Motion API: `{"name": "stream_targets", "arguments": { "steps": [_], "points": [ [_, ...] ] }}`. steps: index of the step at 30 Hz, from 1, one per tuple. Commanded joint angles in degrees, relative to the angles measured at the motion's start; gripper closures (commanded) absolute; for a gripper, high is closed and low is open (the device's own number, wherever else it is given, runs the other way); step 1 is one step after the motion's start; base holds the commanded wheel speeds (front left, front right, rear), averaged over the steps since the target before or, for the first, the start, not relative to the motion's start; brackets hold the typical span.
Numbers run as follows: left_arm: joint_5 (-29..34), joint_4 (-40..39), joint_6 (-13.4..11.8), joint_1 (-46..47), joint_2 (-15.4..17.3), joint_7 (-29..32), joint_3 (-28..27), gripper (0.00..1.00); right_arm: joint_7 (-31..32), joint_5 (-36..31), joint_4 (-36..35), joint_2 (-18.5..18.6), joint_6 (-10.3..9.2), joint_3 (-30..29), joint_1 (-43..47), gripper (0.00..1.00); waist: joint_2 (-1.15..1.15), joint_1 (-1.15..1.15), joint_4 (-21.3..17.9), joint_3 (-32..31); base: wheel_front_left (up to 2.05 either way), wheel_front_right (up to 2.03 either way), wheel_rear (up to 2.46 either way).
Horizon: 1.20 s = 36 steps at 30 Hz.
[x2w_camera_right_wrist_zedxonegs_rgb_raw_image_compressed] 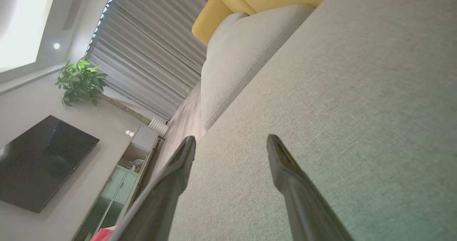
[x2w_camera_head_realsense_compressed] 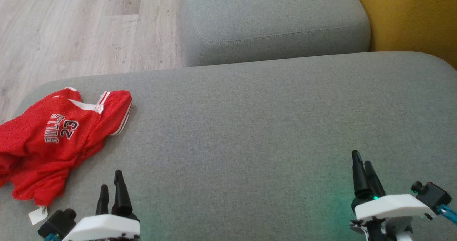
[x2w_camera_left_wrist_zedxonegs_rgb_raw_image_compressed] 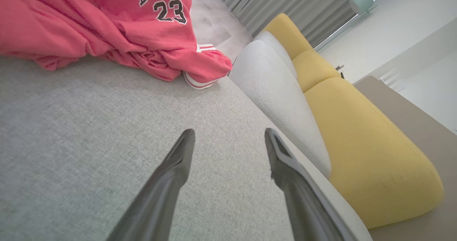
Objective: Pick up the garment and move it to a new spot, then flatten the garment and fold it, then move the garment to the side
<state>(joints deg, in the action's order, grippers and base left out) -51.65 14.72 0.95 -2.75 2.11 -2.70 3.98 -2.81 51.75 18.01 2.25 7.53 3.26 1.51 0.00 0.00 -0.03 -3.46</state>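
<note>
the red garment (x2w_camera_head_realsense_compressed: 53, 141) lies crumpled at the left edge of the grey cushion (x2w_camera_head_realsense_compressed: 250, 126), a white paper tag (x2w_camera_head_realsense_compressed: 37, 215) at its near hem. the left gripper (x2w_camera_head_realsense_compressed: 111, 180) hovers over the cushion's near left part, just beside the garment, jaws wide and empty; the right gripper (x2w_camera_head_realsense_compressed: 361, 159) sits over the cushion's near right part, well apart from the garment, also spread, holding nothing. risks, as i judge them: pinching one loose layer could drag the bunch off the cushion's left edge onto the floor (x2w_camera_head_realsense_compressed: 71, 26), or a low grab could snag the cushion's cover. count: one garment, one tag, two grippers
</note>
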Motion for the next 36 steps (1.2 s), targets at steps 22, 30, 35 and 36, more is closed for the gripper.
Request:
{"name": "stream_targets", "arguments": {
  "steps": [22, 30, 35, 36],
  "points": [
    [17.7, -4.9, -4.1, 1.3, 2.4, -4.4, 4.5, 0.00, -4.4, -16.6, -1.3, 0.4, -0.03, 6.9, -2.2, 0.00, 0.00, 0.00, -0.4, -0.7, 0.00, 0.00, 0.00],
    [23.7, -5.3, -6.0, 1.1, 3.1, -5.8, 6.1, 0.00, -5.7, -22.7, -1.1, 0.5, -0.03, 7.6, -2.2, 0.00, 0.00, 0.00, -0.5, -1.1, 0.00, 0.00, 0.00],
    [27.3, -5.6, -7.0, 1.1, 3.6, -6.6, 7.2, 0.00, -6.6, -26.6, -1.2, 0.5, -0.03, 7.2, -2.1, 0.00, 0.00, 0.00, -0.6, -1.2, 0.00, 0.00, 0.00],
    [28.0, -5.7, -7.2, 1.1, 3.7, -6.8, 7.4, 0.00, -6.7, -27.4, -1.2, 0.5, -0.03, 7.0, -2.1, 0.00, 0.00, 0.00, -0.6, -1.2, 0.00, 0.00, 0.00]
  ]
}}
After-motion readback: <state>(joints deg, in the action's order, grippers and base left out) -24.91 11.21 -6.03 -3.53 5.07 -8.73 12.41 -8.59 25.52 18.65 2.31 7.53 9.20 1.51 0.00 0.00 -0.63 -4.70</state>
